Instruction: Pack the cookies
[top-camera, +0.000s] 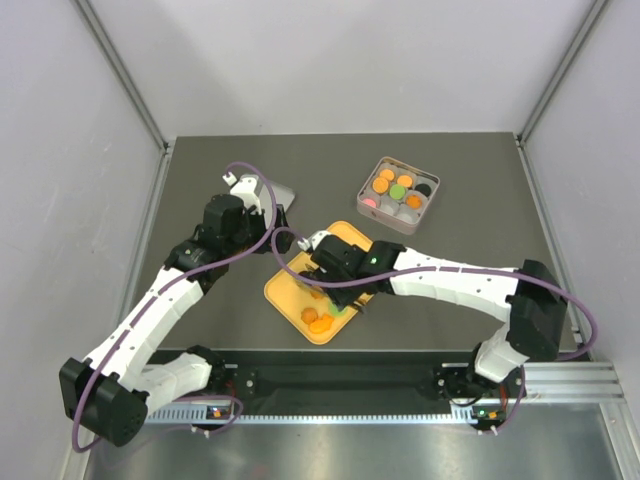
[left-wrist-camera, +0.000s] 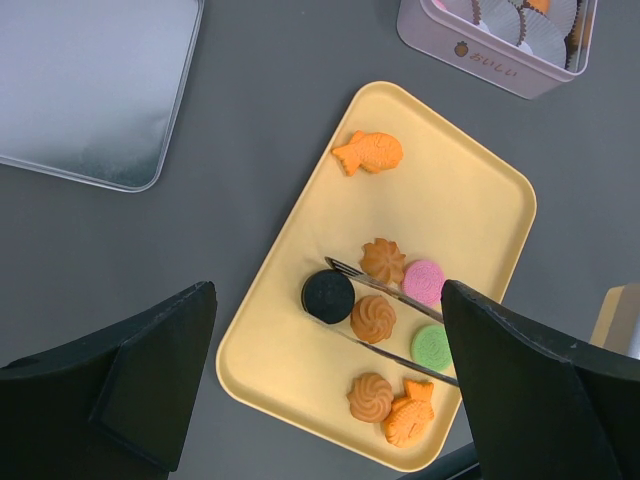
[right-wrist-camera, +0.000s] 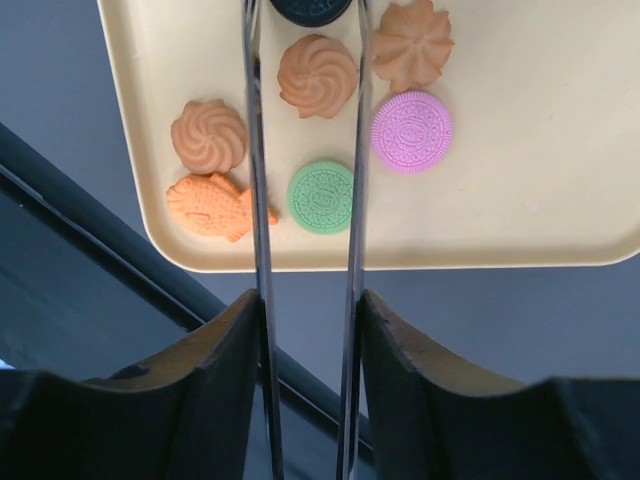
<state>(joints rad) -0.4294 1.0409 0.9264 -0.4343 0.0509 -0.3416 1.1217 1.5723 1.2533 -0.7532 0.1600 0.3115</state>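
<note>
Clamping slim metal tweezers (right-wrist-camera: 257, 200), the right gripper (right-wrist-camera: 305, 330) holds their tines either side of a black round cookie (left-wrist-camera: 328, 296) and an orange swirl cookie (right-wrist-camera: 317, 75) on the yellow plastic tray (left-wrist-camera: 460, 200); the left gripper (left-wrist-camera: 327, 330) hangs spread wide.

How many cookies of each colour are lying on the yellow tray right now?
Orange cookies: 5
Black cookie: 1
Pink cookie: 1
Green cookie: 1
Total on the tray: 8
</note>
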